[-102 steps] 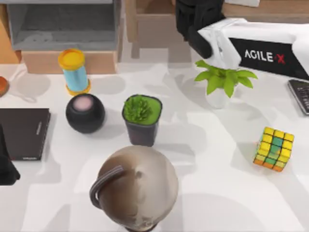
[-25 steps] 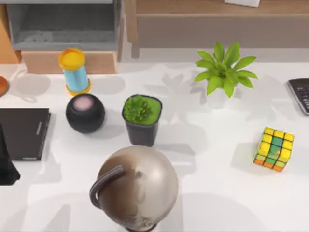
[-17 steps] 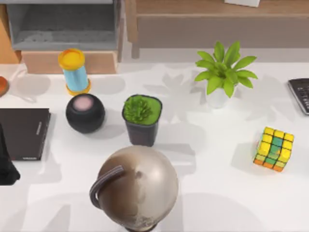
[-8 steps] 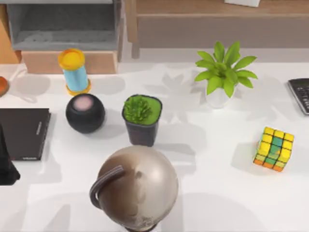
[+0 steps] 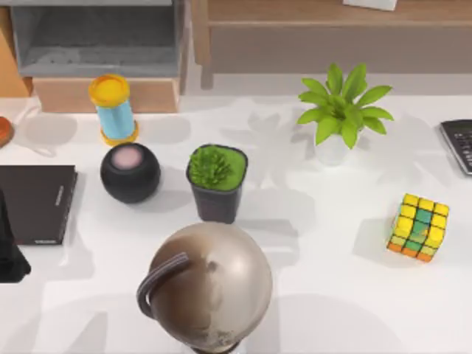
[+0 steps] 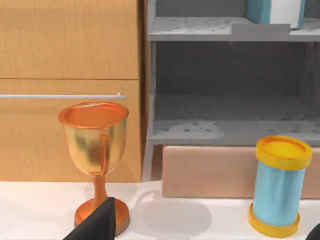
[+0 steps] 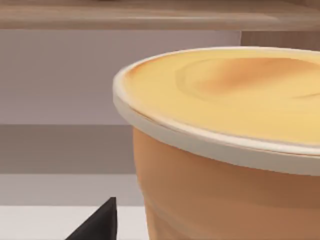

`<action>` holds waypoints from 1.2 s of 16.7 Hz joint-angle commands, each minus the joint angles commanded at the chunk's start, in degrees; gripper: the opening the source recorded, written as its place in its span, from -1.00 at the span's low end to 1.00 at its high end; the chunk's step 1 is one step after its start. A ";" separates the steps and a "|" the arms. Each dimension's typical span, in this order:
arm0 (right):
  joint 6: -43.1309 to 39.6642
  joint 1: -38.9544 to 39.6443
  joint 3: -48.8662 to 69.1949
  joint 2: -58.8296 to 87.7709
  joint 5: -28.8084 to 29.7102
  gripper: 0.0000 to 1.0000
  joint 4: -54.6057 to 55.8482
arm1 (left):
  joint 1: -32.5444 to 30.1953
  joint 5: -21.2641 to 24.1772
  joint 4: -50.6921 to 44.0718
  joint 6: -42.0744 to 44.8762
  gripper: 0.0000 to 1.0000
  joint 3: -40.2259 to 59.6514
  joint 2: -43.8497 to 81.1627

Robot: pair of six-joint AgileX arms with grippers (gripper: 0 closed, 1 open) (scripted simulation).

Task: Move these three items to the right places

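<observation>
Left arm: a dark part of it (image 5: 10, 251) sits at the surface's left edge, just beside the thin black book (image 5: 35, 203); whether its fingers are apart or together cannot be told.
Orange item: a small orange rounded object (image 5: 4, 131) peeks in at the far-left edge of the surface; in the left wrist view it reads as an orange-gold goblet (image 6: 95, 160) standing upright in front of the wooden cabinet.
Teal book: a thick teal-covered book with white pages (image 6: 275, 11) stands on an upper shelf of the grey rack (image 6: 225, 132), so it seems already put away.
Middle clutter: yellow-capped blue cylinder (image 5: 112, 108), black round speaker (image 5: 130, 172), dark pot of grass (image 5: 216, 182), brown globe (image 5: 206, 284), leafy plant in a white pot (image 5: 341, 110).
Puzzle cube: the cube (image 5: 419, 227) rests near the right edge, well apart from everything else, tilted slightly, with no long axis to favour.
Calculator: the black keyed one (image 5: 459, 144) lies at the right edge, behind the cube.
Right arm: its wrist view faces a large tan lidded container (image 7: 225, 150) at close range; finger state cannot be told.
Key relation: the cube lies far to the right of the left arm, so the right arm is judged the nearer one for it, while the orange item lies on the left arm's side.
</observation>
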 joint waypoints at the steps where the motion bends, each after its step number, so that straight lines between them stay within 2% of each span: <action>1: 0.00 -0.03 -0.06 -0.16 -0.04 1.00 -0.18 | 0.00 0.00 0.00 0.00 1.00 0.00 0.00; 11: 0.20 -2.16 -3.46 -15.86 -2.38 1.00 -11.95 | 0.00 0.00 0.00 0.00 1.00 0.00 0.00; 17: 0.20 -2.03 -3.46 -16.32 -2.49 1.00 -12.48 | 0.00 0.00 0.00 0.00 1.00 0.00 0.00; 20: 1.96 -0.41 -0.33 -17.02 -0.24 1.00 -15.05 | 0.00 0.00 0.00 0.00 1.00 0.00 0.00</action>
